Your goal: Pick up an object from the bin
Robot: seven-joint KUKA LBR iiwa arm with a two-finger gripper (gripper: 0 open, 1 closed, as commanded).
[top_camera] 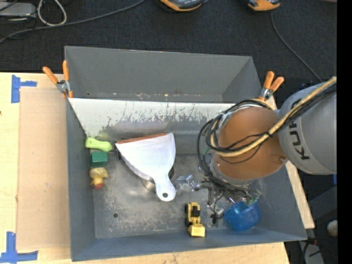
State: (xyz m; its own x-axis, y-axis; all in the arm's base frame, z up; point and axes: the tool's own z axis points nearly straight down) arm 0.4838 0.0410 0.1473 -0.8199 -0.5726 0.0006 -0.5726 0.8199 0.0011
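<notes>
My gripper (219,207) hangs low at the bin's front right, under the orange dome, with dark fingers pointing down at the floor. A blue round cup-like thing (242,216) lies just to its right, touching or nearly touching the fingers. A small yellow and black toy vehicle (193,219) sits just to its left near the front wall. A small crumpled silvery piece (187,181) lies above and left of the fingers. Nothing shows between the fingers.
A white dustpan-like scoop (151,161) with an orange edge lies in the bin's middle, handle toward the front. At the left wall sit a green piece (98,144), a green block (99,158) and a small yellow-red toy (98,176).
</notes>
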